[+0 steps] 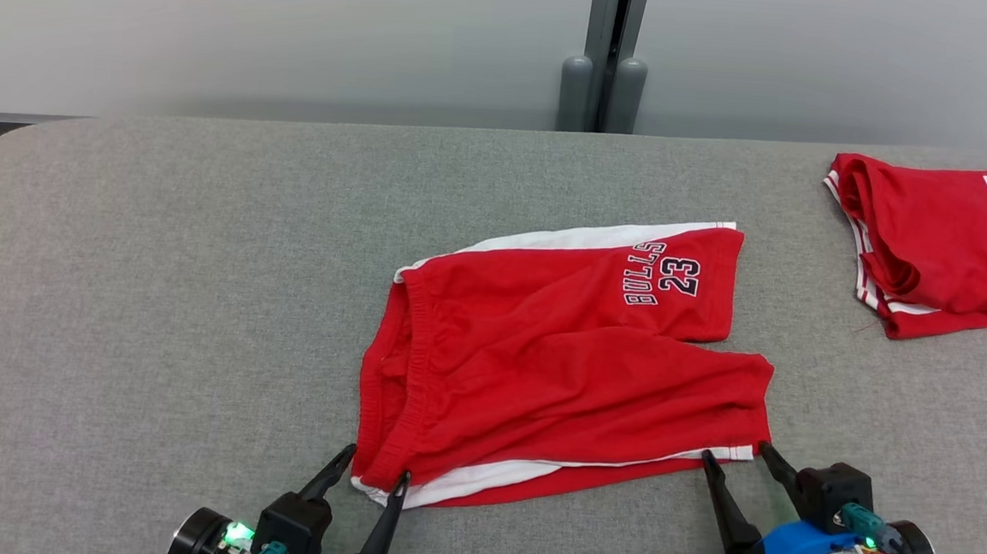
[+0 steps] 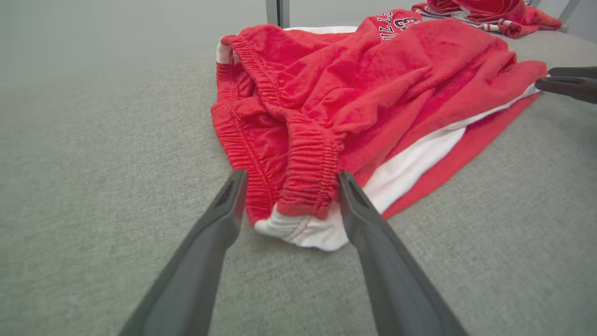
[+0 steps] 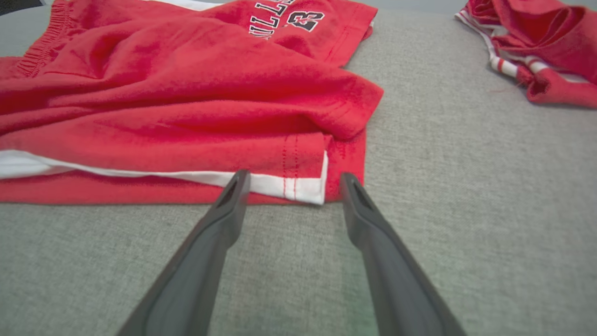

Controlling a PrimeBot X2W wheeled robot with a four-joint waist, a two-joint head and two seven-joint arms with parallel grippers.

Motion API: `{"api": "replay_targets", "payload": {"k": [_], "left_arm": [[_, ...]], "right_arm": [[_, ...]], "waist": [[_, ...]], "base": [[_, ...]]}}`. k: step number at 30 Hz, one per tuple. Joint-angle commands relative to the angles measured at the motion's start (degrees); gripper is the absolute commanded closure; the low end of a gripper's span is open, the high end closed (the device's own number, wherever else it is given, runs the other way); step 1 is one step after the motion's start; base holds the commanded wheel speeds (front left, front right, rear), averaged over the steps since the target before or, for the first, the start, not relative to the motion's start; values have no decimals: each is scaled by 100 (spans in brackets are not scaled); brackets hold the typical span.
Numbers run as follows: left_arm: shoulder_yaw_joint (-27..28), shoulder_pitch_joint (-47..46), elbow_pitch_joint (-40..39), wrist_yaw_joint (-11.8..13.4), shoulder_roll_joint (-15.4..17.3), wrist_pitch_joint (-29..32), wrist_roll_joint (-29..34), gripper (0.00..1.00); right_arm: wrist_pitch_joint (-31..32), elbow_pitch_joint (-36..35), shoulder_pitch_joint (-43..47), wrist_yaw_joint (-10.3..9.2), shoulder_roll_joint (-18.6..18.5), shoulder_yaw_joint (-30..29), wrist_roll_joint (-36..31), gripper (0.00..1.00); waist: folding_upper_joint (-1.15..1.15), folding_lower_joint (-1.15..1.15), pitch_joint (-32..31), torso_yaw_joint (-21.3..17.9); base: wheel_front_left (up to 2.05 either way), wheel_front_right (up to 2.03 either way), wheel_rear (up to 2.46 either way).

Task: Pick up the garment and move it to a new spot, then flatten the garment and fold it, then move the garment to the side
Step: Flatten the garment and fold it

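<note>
The red knit "BULLS 23" shorts with white side stripes (image 1: 566,358) lie mid-frame on the grey felt table (image 1: 158,291), long axis running left-right. The left gripper (image 1: 378,463), lower left, straddles the waistband corner (image 2: 298,224). The right gripper (image 1: 735,451), lower right, straddles the hem corner (image 3: 303,186). Both pairs of jaws stand apart, clamping nothing.

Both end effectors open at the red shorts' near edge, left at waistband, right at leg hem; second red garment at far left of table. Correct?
One error: the second red garment lies at the far right of the table, per the head view. The rest holds: left end effector open at the waistband of the red shorts, right end effector open at the leg hem.
</note>
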Motion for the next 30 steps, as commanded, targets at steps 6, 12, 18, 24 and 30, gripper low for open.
{"api": "replay_targets", "payload": {"k": [6, 12, 18, 24, 30], "left_arm": [[-290, -426, 429, -6, 167, -37, -160, 0], [-708, -726, 723, -7, 241, -45, -360, 0], [-1062, -906, 1028, -7, 307, -44, -571, 0], [-1305, -1038, 1223, -7, 295, -39, -816, 100], [-1178, -948, 697, -6, 321, -44, -1018, 100]], "right_arm": [[-193, 614, -452, 1, 13, 217, 96, 0], [-371, 1050, -722, 1, 57, 429, 200, 0], [-496, 1316, -898, 1, 117, 583, 333, 0], [-558, 1488, -1047, 2, 181, 702, 516, 100], [-578, 1109, -895, 1, 84, 786, 584, 100]], "waist": [[0, 0, 91, -7], [0, 0, 116, -49], [0, 0, 124, -81], [0, 0, 107, -108], [0, 0, 16, -92]], "base": [[0, 0, 0], [0, 0, 0], [0, 0, 0], [0, 0, 0], [0, 0, 0]]}}
